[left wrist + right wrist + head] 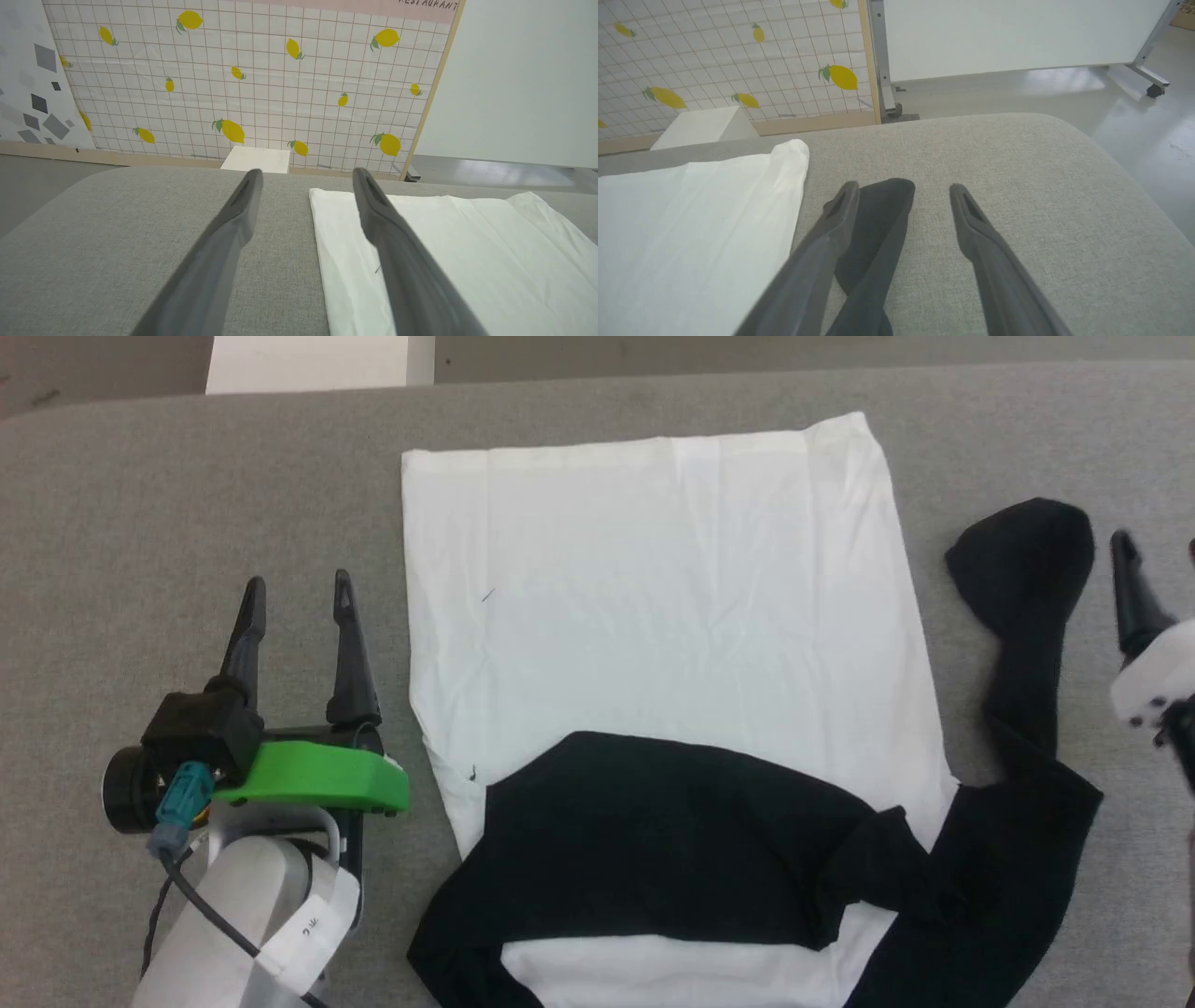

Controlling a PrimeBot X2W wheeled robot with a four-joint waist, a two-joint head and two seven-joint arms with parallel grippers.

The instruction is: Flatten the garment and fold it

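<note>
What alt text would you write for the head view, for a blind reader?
A white shirt lies flat on a grey padded surface, one black sleeve folded across its near end, the other sleeve lying out at the robot's right. The open left gripper is beside its left edge, the right gripper beside the outstretched sleeve.

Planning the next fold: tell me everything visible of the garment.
The garment is a thin, soft shirt, white body with black sleeves, lying flat and faintly creased on the grey padded surface, hem farthest from the robot. One black sleeve is folded across the near part of the body; the other sleeve sprawls kinked to the robot's right, its cuff beside the right gripper, whose jaws stand open. The left gripper is open, apart from the white edge.
</note>
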